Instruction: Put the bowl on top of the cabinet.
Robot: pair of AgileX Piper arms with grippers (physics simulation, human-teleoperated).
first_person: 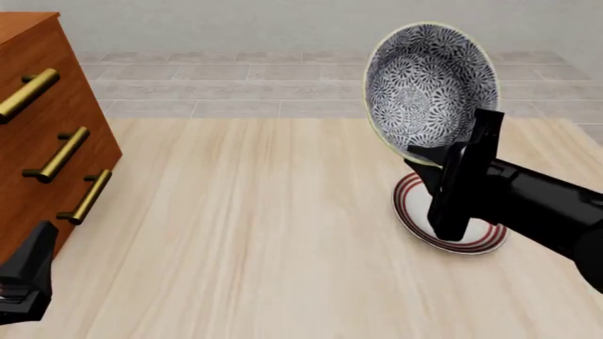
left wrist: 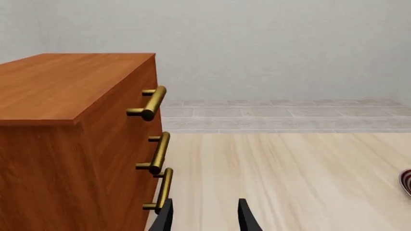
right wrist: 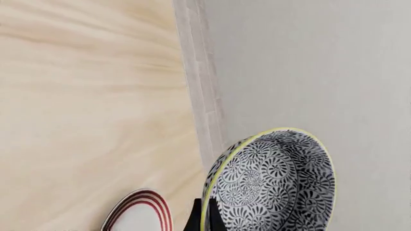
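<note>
The bowl [first_person: 428,88] hangs tilted above a red-ringed plate [first_person: 414,212], its rim clamped in the right pincer [first_person: 441,157], which partly hides the plate. The cabinet [first_person: 42,134], cut off at the frame edge, stands far left beside the left pincer [left wrist: 205,216], fingers parted, empty.

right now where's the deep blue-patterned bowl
In the front view the deep blue-patterned bowl is right of centre, tilted on edge in the right gripper, lifted above the red-ringed plate.
</note>
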